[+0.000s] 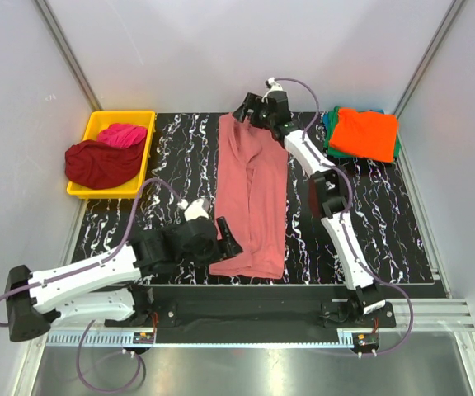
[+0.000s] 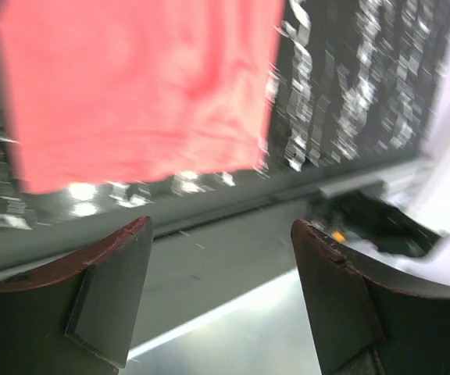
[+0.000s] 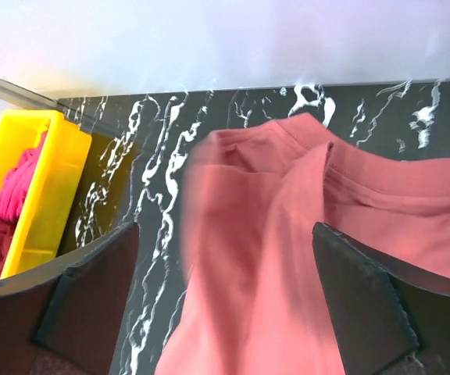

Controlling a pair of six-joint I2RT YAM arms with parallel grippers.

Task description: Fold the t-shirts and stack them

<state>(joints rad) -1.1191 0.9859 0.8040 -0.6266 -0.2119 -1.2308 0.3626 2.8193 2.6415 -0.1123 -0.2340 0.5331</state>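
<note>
both sets of jaws wide apart, holding nothing: your left end effector sits by the salmon-pink shirt's near hem, and your right end effector is over its collar.

Top view: bright, even, diffuse light; focus sharp, shadows soft and faint. Left wrist view: heavy motion blur smears the salmon-pink shirt and marbled tabletop, with glare on the metal strip. Right wrist view: mostly sharp, the shirt's left fold blurred.
</note>
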